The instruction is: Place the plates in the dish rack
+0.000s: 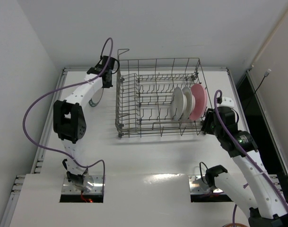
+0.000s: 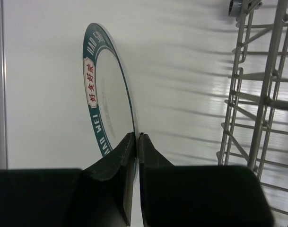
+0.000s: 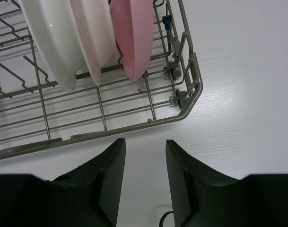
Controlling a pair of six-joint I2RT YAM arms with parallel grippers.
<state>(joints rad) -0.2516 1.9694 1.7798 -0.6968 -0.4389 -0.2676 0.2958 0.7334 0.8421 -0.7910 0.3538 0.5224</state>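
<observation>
Loading of the last plate is in hand: the left end effector (image 2: 135,137) pinches the lettered plate (image 2: 110,94) by its rim, with the dish rack (image 2: 257,94) just to its right, so the next move should lift the plate over the rack's side into a free slot, while the right end effector (image 3: 144,146) gapes empty just short of the three racked plates (image 3: 94,33).

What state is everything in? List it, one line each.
Left gripper: jaws shut on the lettered plate at its rim.
Right gripper: jaws open, empty, near the dish rack corner.
Lettered plate: held on edge, outside the rack.
Pink plate: upright in the rack.
Two whitish plates: upright beside the pink one.
Dish rack: holding three plates.
</observation>
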